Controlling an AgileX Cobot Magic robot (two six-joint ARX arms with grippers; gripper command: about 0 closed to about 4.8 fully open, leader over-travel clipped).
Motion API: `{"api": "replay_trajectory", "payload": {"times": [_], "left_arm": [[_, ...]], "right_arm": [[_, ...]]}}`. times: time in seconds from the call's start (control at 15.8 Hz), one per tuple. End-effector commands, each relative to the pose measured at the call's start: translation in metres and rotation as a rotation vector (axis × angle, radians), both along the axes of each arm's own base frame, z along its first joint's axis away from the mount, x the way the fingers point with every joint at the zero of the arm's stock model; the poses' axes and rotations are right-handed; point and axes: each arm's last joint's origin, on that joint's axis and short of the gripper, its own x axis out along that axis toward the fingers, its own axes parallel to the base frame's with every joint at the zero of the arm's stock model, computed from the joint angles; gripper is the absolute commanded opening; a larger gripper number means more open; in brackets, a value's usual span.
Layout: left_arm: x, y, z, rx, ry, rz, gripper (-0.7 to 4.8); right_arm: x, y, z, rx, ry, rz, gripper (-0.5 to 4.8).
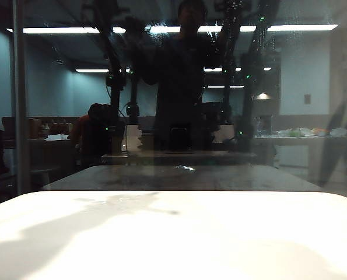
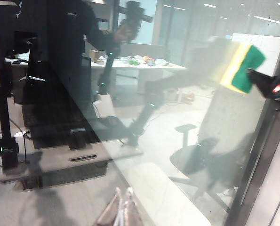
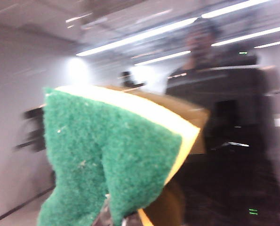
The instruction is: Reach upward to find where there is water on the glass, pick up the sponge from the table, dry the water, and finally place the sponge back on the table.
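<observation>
**Mia:** Green and scratchy, that is what sits closest to us. It is the sponge (image 3: 116, 155), and the right end effector (image 3: 118, 216) is pinched shut on it, down at its low edge. See how the foam is squashed in there?

**Ben:** Where is the sponge now?

**Mia:** Up high in the air, right by the glass (image 2: 177, 141). It is not on the tabletop (image 1: 173, 239).

**Ben:** And the other arm?

**Mia:** The left end effector (image 2: 121, 209) holds nothing. Its two tips sit close together. It points at the glass from a little way off.

**Ben:** What could go wrong?

**Mia:** I think the grip is only on one small edge. If the arm pushes hard on the glass, the sponge could bend, twist or pop out and fall. Also, the green rough side could turn round to face the glass. That side soaks up little, so the water (image 1: 243, 14) might just smear.

**Ben:** Anything else?

**Mia:** The glass is dark and full of mirror pictures. The arm could wipe a shiny light strip and miss the real drops. The right wrist picture is blurry too, so I cannot tell if the sponge touches the glass.

**Ben:** Let us count.

**Mia:** One sponge. One big glass. One white tabletop. Two end effectors. The water is many tiny drops and thin streaks near the top, too many to count.
</observation>
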Motion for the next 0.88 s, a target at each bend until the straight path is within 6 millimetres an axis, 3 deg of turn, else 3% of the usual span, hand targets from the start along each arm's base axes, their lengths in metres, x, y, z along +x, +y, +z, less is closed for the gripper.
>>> {"api": "replay_trajectory", "payload": {"times": [0.06, 0.32, 0.44, 0.63, 0.82, 0.88], "left_arm": [[-0.003, 0.000, 0.003, 0.001, -0.027, -0.004, -0.05], [-0.003, 0.000, 0.003, 0.001, -0.027, -0.004, -0.05], [-0.003, 0.000, 0.003, 0.001, -0.027, -0.004, -0.05], [-0.003, 0.000, 0.004, 0.001, -0.034, -0.004, -0.05], [-0.004, 0.000, 0.009, 0.001, -0.085, -0.004, -0.05], [-0.004, 0.000, 0.010, 0.001, -0.105, -0.004, -0.05]], "right_arm": [[-0.012, -0.030, 0.010, 0.007, -0.014, -0.069, -0.09], [-0.026, -0.081, 0.015, 0.003, 0.003, -0.177, -0.09], [-0.029, -0.096, 0.015, 0.015, 0.020, -0.188, -0.09], [-0.028, -0.087, 0.014, 0.011, 0.022, -0.158, -0.09], [-0.021, -0.055, 0.011, 0.001, 0.045, -0.071, -0.09], [-0.017, -0.029, 0.007, -0.027, 0.080, -0.019, -0.09]]}}
